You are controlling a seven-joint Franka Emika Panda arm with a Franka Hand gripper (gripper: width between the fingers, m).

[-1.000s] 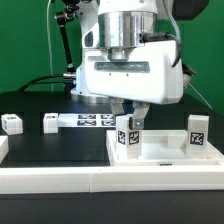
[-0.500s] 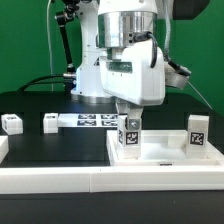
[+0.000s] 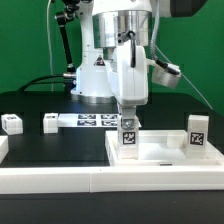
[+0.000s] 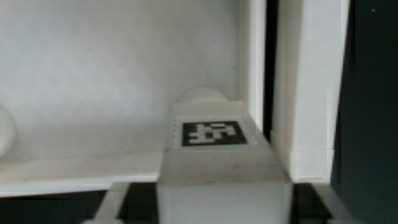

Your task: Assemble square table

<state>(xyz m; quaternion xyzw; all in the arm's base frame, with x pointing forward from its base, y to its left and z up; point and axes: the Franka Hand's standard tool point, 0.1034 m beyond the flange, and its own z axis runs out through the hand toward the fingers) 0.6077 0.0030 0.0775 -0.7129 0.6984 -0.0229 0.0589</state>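
The square table's white tray-like top lies at the exterior view's right, rim up. A white peg leg with a black-and-white tag stands upright in its near-left corner. My gripper comes straight down and is shut on that leg's upper end. A second leg stands at the top's right side. In the wrist view the held leg runs out from between my fingers to the top's inner floor, close beside the raised rim. Where the leg meets the top is hidden.
Two loose legs lie on the black table at the exterior view's left. The marker board lies behind them, in front of the arm's base. A long white border rail runs along the front edge.
The gripper has turned about its upright axis with the leg in its grip: its broad face now shows narrow side-on. The leg's place on the top is unchanged.
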